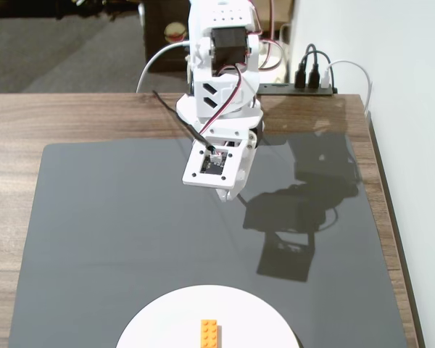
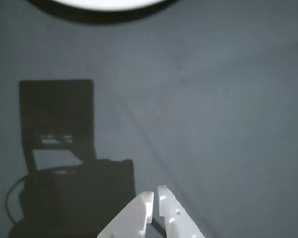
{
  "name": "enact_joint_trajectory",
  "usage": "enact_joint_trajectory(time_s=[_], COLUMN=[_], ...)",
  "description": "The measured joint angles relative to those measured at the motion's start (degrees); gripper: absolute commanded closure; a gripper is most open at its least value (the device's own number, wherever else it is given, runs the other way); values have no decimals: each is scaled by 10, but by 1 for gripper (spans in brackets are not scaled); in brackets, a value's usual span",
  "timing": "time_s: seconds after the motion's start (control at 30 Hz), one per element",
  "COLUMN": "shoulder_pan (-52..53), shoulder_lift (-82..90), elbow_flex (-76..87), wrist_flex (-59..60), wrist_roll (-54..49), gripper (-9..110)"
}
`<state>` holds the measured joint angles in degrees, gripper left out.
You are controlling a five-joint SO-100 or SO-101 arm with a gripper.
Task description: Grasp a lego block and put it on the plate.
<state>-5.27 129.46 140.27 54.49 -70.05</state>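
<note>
The orange lego block point(image 1: 209, 333) lies on the white plate point(image 1: 167, 322) at the bottom middle of the fixed view. My white gripper point(image 1: 228, 194) hangs over the dark mat near the arm's base, far from the plate and tucked back. In the wrist view the gripper point(image 2: 155, 192) enters from the bottom edge. Its two white fingers stand almost together with only a thin slit between them, and nothing is held. Only the plate's rim point(image 2: 109, 4) shows at the top of the wrist view. The block is out of that view.
A dark grey mat point(image 1: 116, 232) covers the wooden table point(image 1: 14, 123). The arm's base point(image 1: 221, 80) stands at the back middle. A power strip with plugs point(image 1: 312, 83) sits at the back right. The table's right edge point(image 1: 391, 217) is near the wall.
</note>
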Motion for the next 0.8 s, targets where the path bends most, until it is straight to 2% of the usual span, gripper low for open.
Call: enact_joint_trajectory(time_s=[0.2, 0.8], shoulder_pan=[0, -12], shoulder_lift=[43, 53], elbow_flex=[65, 89], wrist_flex=[-17, -40], wrist_roll=[8, -23], gripper=[101, 101])
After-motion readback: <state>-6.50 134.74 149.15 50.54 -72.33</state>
